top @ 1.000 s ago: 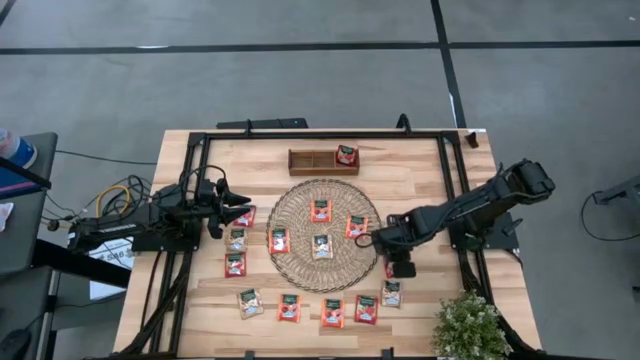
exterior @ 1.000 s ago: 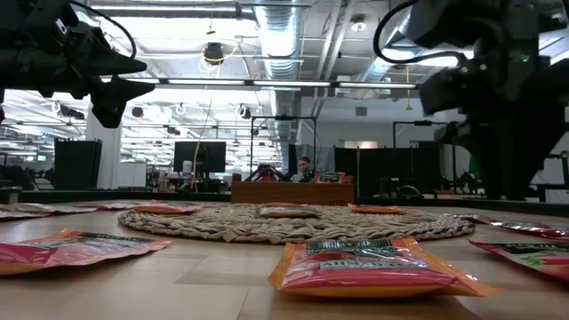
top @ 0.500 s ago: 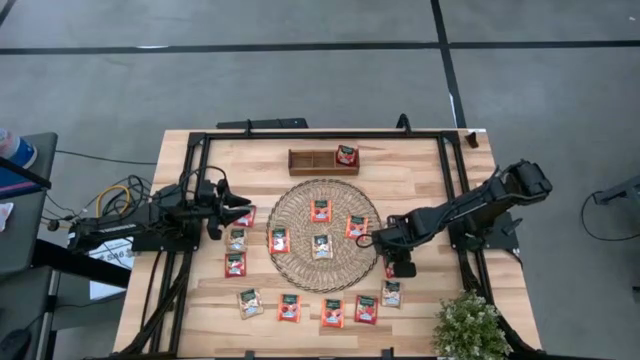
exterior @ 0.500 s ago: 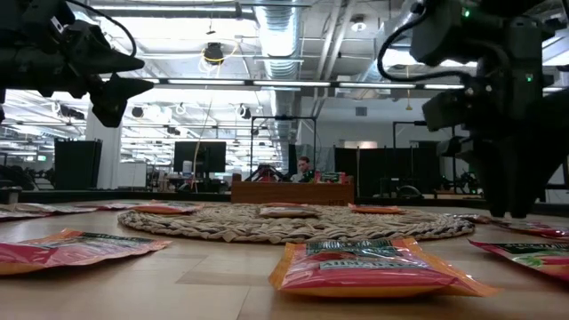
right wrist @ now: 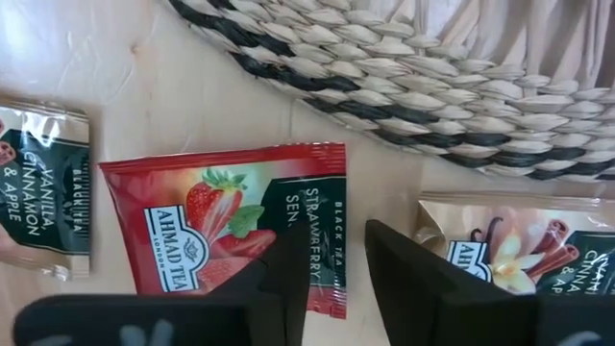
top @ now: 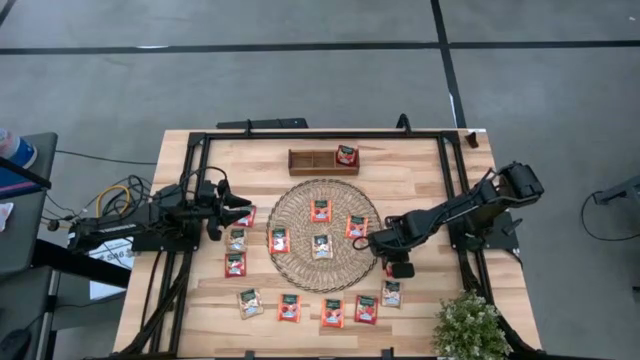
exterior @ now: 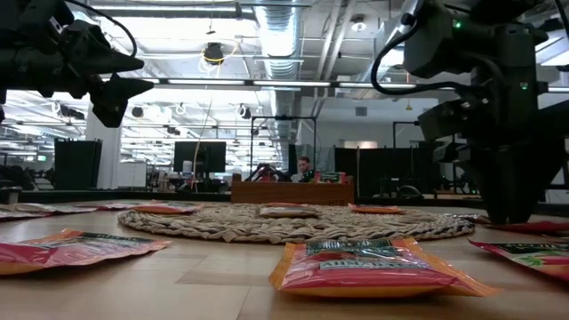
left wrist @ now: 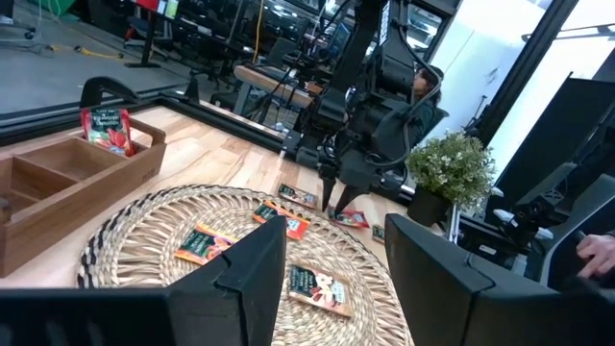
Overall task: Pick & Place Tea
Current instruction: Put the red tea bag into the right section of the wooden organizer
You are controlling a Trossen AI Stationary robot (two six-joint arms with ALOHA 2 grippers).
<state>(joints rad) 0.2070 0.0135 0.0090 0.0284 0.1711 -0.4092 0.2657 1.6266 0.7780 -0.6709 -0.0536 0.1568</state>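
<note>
Right wrist view: the right gripper (right wrist: 332, 252), fingers apart, is set over the strawberry tea packet's (right wrist: 231, 226) edge; it should be pinched squarely.

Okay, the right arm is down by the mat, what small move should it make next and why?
Probably finish closing the right gripper and lift: its fingers already straddle the edge of the strawberry sachet lying flat on the table beside the woven mat.

right gripper (top: 397, 268) points down, fingers apparently apart; left gripper (top: 243, 207) hovers open.
</note>
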